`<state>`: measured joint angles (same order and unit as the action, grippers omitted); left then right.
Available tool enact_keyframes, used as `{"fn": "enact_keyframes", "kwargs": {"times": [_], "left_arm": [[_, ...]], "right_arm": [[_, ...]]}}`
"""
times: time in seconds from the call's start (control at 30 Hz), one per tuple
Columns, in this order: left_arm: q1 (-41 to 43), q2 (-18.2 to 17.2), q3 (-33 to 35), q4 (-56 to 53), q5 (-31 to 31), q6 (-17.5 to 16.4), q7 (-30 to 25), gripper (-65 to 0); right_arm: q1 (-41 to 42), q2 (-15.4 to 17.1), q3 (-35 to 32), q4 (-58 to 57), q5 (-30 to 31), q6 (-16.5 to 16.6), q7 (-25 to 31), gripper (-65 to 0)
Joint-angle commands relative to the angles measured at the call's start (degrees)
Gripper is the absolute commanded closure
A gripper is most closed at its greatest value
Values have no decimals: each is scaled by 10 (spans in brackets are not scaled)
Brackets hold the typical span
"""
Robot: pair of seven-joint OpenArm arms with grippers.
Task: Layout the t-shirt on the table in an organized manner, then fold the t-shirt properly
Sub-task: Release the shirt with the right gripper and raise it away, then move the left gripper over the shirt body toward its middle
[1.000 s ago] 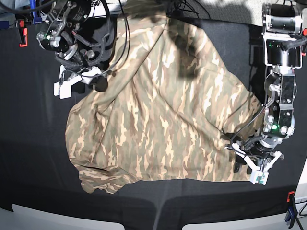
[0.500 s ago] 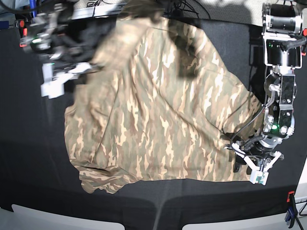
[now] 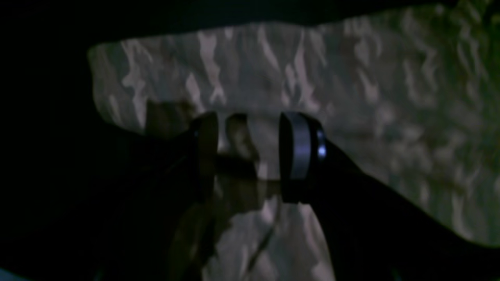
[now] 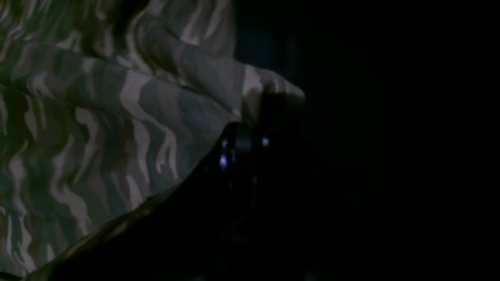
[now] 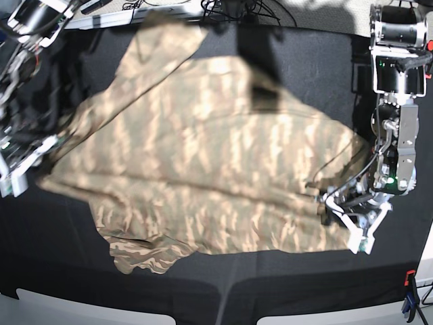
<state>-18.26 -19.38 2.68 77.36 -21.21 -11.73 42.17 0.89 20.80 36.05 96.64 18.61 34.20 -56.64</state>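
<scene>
camouflage t-shirt (image 5: pixel 203 156), rumpled, spread on black table (image 5: pixel 284 284)

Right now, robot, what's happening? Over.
Right gripper shut on the t-shirt, pulling it sideways. Left gripper jaws apart over the hem. Nothing in the way.

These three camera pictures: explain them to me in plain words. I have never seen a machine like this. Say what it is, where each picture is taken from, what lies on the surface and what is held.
It is a robot with two arms working over a table covered in black cloth. The wide picture looks down on the whole scene. The two dark pictures come from small cameras mounted on the wrists, looking along each gripper.

On the table lies a camouflage t-shirt, spread out but crumpled and blurred with motion.

The right gripper, at the left edge of the overhead picture, is shut on a bunch of the t-shirt's fabric and is stretching it sideways. The left gripper, on the overhead picture's right, has its jaws apart at the shirt's edge, with fabric showing between them; whether it grips anything is too dark to tell.
</scene>
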Motion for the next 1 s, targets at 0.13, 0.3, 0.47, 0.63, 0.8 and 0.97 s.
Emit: {"fn": "enact_keyframes", "kwargs": {"times": [0.13, 0.3, 0.47, 0.63, 0.8, 0.97], "left_arm": [[-16, -5, -3, 12, -4, 1, 70, -230], [-16, -5, -3, 12, -4, 1, 123, -230], [-16, -5, -3, 12, -16, 1, 123, -230], [-15, -5, -3, 12, -68, -1, 149, -230], [11, -5, -3, 12, -74, -139, 165, -230], [61, -5, -3, 29, -145, -228, 158, -230]], "right_arm": [[10, 46, 3, -52, -7, -4, 9, 0], [10, 56, 3, -138, -32, -3, 50, 0], [10, 69, 3, -196, -75, -3, 91, 0], [13, 105, 3, -208, -75, -5, 90, 0], [35, 129, 3, -208, -73, -5, 72, -51], [58, 132, 3, -208, -64, -5, 71, -286]]}}
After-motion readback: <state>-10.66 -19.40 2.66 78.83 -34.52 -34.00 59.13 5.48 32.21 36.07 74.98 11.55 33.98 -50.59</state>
